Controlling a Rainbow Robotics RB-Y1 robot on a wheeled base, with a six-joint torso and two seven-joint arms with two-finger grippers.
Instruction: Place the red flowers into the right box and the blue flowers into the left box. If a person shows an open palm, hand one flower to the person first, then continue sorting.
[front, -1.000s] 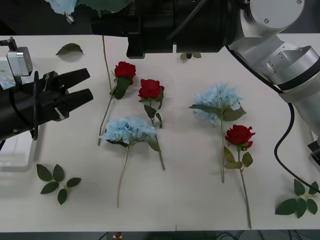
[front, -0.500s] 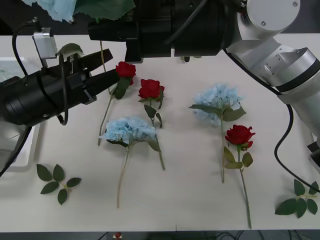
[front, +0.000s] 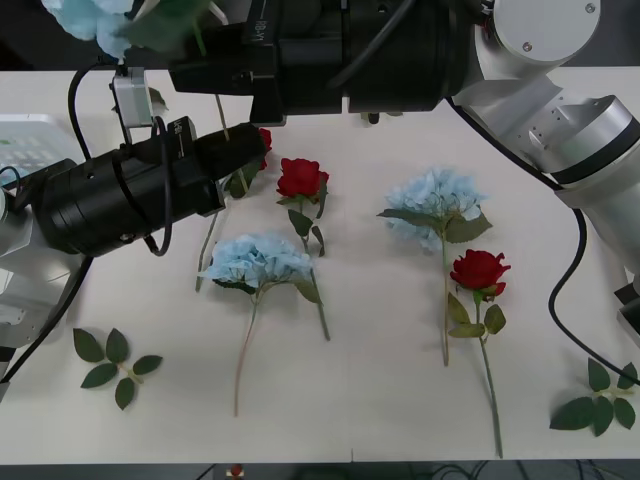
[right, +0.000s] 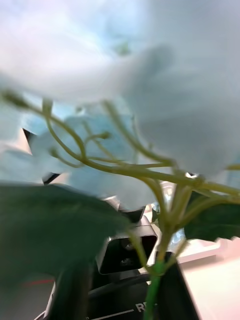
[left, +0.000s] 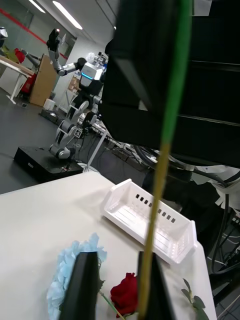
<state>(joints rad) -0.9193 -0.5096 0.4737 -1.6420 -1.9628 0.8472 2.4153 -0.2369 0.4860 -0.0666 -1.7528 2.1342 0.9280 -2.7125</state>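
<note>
My right gripper (front: 197, 66) reaches across the table's far side, shut on a blue flower (front: 85, 18) held aloft. The flower's head (right: 100, 65) crowds the right wrist view. Its stem (front: 226, 118) hangs down to my left gripper (front: 248, 150). There the stem (left: 160, 180) lies against one finger (left: 152, 285), and the jaws stand a little apart, not clamped. Two blue flowers (front: 258, 260) (front: 432, 205) and red flowers (front: 302, 178) (front: 478, 270) lie on the table. A third red flower (front: 263, 138) is half hidden behind the left gripper. The left box (front: 28, 135) shows at the far left, the right box (left: 120, 200) beyond the stem.
Loose green leaf sprigs lie at the front left (front: 112, 360) and front right (front: 600, 400). My left arm's black body (front: 110, 195) hangs over the table's left part. Bare tabletop shows along the front between the flower stems.
My left arm has swung in from the left up to the hanging stem, and its fingers have drawn closer together. The right arm has kept the blue flower aloft, shifting it slightly left.
</note>
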